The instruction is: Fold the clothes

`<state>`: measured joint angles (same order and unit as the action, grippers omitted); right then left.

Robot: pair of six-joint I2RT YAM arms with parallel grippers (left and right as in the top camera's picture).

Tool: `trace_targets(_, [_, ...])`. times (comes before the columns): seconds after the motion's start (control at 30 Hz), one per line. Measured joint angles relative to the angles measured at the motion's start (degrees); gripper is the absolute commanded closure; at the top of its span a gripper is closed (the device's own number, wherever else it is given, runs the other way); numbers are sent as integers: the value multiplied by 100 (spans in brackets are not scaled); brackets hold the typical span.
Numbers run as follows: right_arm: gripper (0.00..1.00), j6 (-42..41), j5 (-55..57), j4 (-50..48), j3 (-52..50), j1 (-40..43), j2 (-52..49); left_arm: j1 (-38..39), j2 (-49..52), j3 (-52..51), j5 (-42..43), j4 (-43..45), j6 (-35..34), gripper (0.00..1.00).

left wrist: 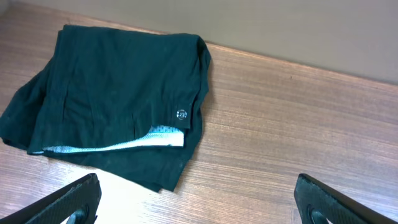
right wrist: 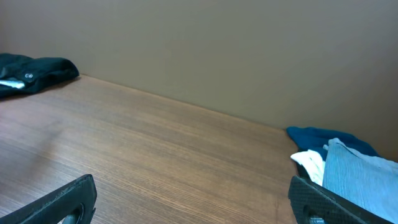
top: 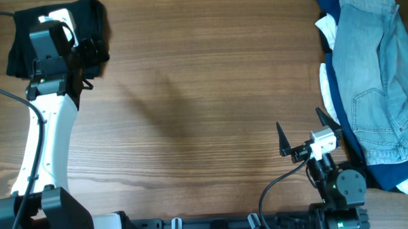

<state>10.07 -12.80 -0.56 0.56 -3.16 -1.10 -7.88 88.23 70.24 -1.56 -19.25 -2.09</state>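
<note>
Folded black shorts [top: 92, 20] lie at the table's far left corner. In the left wrist view the shorts [left wrist: 118, 93] show a pale pocket lining [left wrist: 124, 144] at their near edge. My left gripper [top: 86, 57] hovers over them, open and empty [left wrist: 199, 208], its fingers just short of the near edge. Light-blue jeans [top: 379, 67] lie on navy [top: 336, 1] and white [top: 327, 28] pieces at the right edge. My right gripper [top: 307, 135] is open and empty [right wrist: 199, 205], well above bare table, left of that pile.
The wooden table [top: 203, 94] stretches between the two garment groups. A plain wall [right wrist: 217, 50] stands behind the far edge. The right wrist view shows the jeans [right wrist: 360, 180], white piece [right wrist: 311, 163] and blue piece [right wrist: 323, 135] at right, and the shorts [right wrist: 37, 71] far left.
</note>
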Motion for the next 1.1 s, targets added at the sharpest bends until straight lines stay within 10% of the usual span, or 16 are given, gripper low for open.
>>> trace_targets(0.3, [0,0,0,-20,-11,0,28,0,-2221,-271,68,-933,-133,0])
trace_targets(0.8, [0,0,2,-33,-11,0,37,-4,-6935,-5217,348,1635,-1029,0])
trace_targets(1.1, [0,0,2,-31,-11,0,37,-4,-8216,-6247,363,1665,-1115,0])
